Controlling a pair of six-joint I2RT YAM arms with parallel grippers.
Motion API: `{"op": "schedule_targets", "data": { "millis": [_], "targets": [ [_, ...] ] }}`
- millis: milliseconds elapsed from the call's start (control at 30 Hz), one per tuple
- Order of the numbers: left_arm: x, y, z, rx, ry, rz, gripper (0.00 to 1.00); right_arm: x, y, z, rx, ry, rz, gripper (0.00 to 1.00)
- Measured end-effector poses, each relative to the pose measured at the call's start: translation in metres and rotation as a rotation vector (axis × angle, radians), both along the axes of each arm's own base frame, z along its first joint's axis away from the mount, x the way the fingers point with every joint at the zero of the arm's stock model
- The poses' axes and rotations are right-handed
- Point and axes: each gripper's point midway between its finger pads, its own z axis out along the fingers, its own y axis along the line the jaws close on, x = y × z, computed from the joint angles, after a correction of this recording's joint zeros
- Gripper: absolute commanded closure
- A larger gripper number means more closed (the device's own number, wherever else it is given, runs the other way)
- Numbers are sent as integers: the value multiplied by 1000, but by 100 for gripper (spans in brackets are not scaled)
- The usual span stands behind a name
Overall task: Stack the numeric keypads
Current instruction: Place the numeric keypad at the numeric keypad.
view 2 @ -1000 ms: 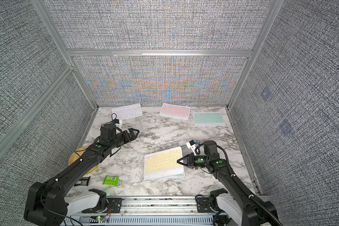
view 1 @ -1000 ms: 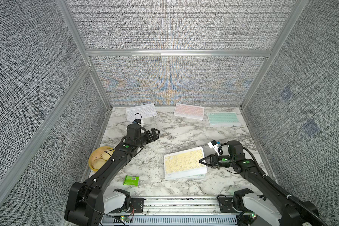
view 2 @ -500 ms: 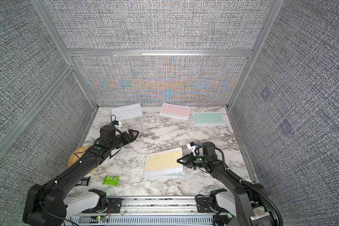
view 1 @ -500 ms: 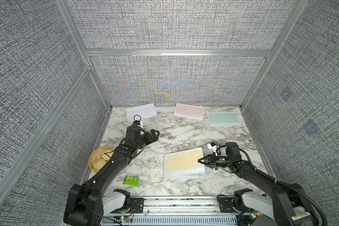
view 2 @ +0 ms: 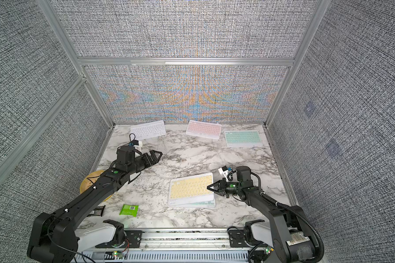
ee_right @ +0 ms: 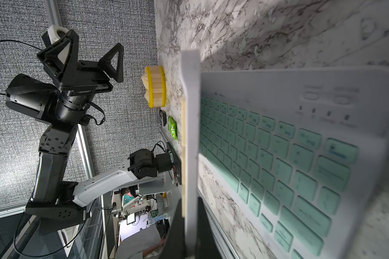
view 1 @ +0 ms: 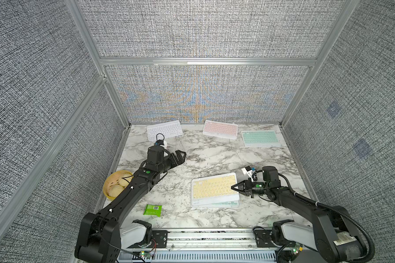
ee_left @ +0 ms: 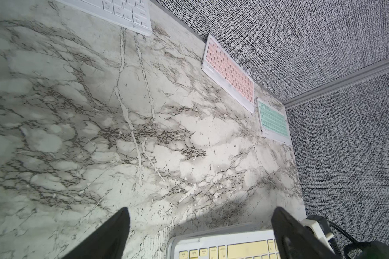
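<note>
My right gripper [view 1: 234,187] [view 2: 209,187] [ee_right: 190,235] is shut on the right edge of the pale yellow keypad [view 1: 214,187] [view 2: 191,187] [ee_right: 190,134]. It holds that keypad over a mint green keypad [view 1: 217,203] [ee_right: 279,145] at the front of the table, with a gap on the gripper's side. My left gripper [view 1: 180,156] [view 2: 156,156] [ee_left: 201,210] hangs open and empty over bare marble at mid-left. Along the back wall lie a white keypad [view 1: 164,130] [ee_left: 126,13], a pink keypad [view 1: 219,129] [ee_left: 229,71] and another mint keypad [view 1: 260,138] [ee_left: 273,121].
A round yellow basket [view 1: 115,185] of buns sits at the left edge under my left arm. A small green packet [view 1: 153,209] lies at the front left. Grey fabric walls close in three sides of the marble table [view 1: 214,159].
My right arm has sunk a little and nudged the yellow keypad slightly leftward over the mint one. The left gripper has only drifted slightly and stays open.
</note>
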Motion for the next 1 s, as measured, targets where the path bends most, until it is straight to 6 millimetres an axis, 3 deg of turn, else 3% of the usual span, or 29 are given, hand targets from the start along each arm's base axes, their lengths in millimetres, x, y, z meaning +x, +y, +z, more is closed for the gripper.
{"op": "schedule_targets", "data": {
  "millis": [333, 800, 900, 1000],
  "targets": [
    [6, -6, -3, -11, 20, -17, 1, 0, -10, -18, -53, 50, -21, 77],
    [11, -11, -10, -14, 48, -31, 1, 3, -13, -35, -96, 83, -27, 77],
    [11, -12, -12, -16, 54, -36, 1, 3, -13, -35, -101, 76, -26, 70],
    [11, -13, -14, -15, 61, -39, 1, 5, -14, -35, -116, 71, -29, 54]
  ]
}}
